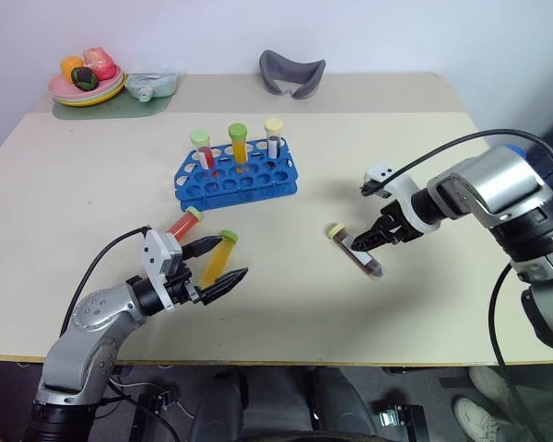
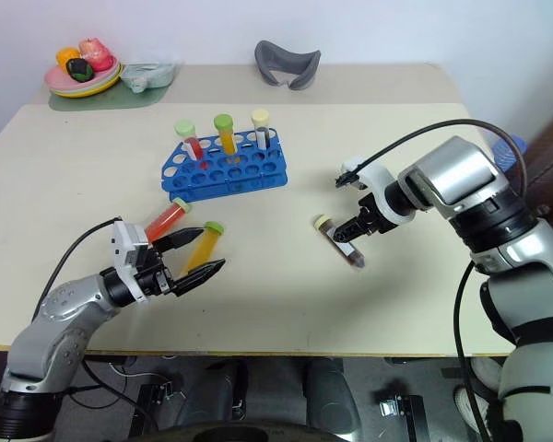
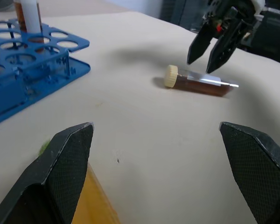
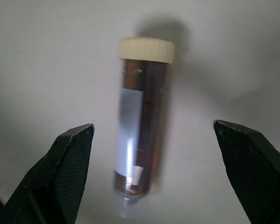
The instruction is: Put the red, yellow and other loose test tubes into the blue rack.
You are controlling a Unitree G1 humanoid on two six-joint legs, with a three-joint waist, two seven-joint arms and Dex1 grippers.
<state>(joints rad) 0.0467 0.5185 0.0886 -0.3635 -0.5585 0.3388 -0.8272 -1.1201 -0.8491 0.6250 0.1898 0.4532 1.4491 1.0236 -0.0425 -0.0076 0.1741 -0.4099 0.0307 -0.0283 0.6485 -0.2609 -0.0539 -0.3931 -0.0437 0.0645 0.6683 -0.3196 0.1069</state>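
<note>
On the wide beige rectangular tabletop (image 1: 92, 276), your bright blue plastic rack (image 1: 235, 177) of round holes stood toward the far side, well apart from both arms. It held three upright capped tubes: one red, one orange, one dark brown. Three loose tubes lay flat on the table. Your left gripper (image 1: 223, 263) hung level near the front edge with its jaws spread wide and empty, above the clear plastic yellow-orange tube with the green cap (image 1: 217, 260); the red tube with the pale green cap (image 1: 185, 223) lay just beside it. Your right gripper (image 1: 369, 241) pointed steeply down, jaws wide and holding nothing, directly above the dark brown tube with the cream cap (image 4: 142, 126), probably lined up to pinch it across its middle.
</note>
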